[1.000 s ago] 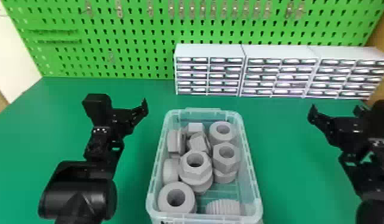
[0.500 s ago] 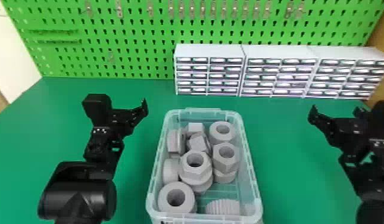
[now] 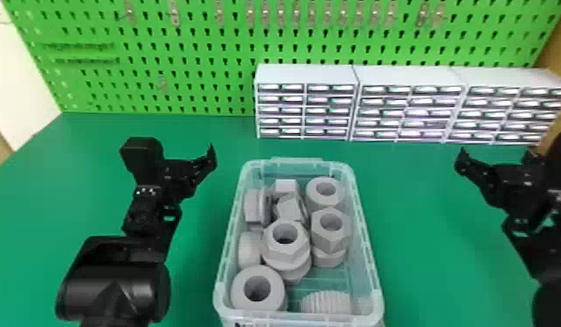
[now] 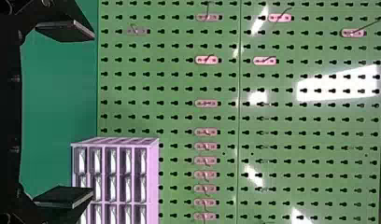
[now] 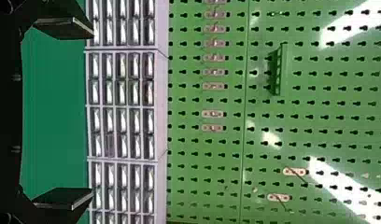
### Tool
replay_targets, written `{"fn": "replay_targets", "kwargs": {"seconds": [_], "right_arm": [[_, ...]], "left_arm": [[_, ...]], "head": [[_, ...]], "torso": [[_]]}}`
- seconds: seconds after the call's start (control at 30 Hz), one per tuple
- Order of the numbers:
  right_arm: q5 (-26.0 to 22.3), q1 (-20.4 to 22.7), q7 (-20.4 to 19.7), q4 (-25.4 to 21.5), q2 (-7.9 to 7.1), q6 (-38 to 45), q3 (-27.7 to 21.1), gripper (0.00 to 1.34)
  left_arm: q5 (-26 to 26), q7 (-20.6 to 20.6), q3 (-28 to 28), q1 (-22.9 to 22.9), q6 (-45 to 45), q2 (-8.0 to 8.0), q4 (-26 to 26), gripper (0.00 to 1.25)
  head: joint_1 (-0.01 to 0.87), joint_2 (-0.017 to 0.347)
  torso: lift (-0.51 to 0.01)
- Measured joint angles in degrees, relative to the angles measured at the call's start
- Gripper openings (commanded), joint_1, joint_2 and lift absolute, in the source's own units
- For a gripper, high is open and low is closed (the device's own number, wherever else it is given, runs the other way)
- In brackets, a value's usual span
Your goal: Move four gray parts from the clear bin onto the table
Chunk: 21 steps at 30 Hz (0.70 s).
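I have my left gripper (image 3: 190, 174) and right gripper (image 3: 488, 178) on either side of the clear bin (image 3: 297, 162), fingers wide apart on both. The gray parts (image 3: 287, 255) sit inside the bin, bunched up.

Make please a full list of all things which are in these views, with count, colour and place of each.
Gray parts: at least eight, gray, piled inside the bin
Clear bin: one, transparent, on the table between the arms
Table: one, green, under the bin
Drawer cabinets: three, white, side by side at the table's back
Pegboard: one wall of it, green, behind the cabinets
Hooks: many, silvery, on the pegboard
Arms: two, black, either side of the bin
Left gripper: one, black, left of the bin, open
Right gripper: one, black, right of it, open
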Motion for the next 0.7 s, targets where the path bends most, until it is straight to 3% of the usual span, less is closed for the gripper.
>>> {"fn": "replay_targets", "kwargs": {"seconds": [0.2,0.5,0.7], "right_arm": [[-0.09,-1.56,0.13,-3.29,0.03,8.51,-0.86,1.23],[-3.15,-4.46,0.23,-6.19,-2.49,19.49,0.07,1.23],[-3.49,-6.75,0.23,-8.65,-2.31,26.57,0.10,1.23]], "left_arm": [[0.02,0.00,0.11,0.24,0.07,0.00,0.00,1.13],[-0.06,0.00,0.12,0.17,0.21,0.00,0.04,1.13],[-0.12,0.00,0.01,0.22,0.37,0.00,0.04,1.13]], "head": [[0.693,0.072],[0.693,0.072],[0.693,0.072]], "torso": [[-0.052],[-0.052],[-0.052]]}}
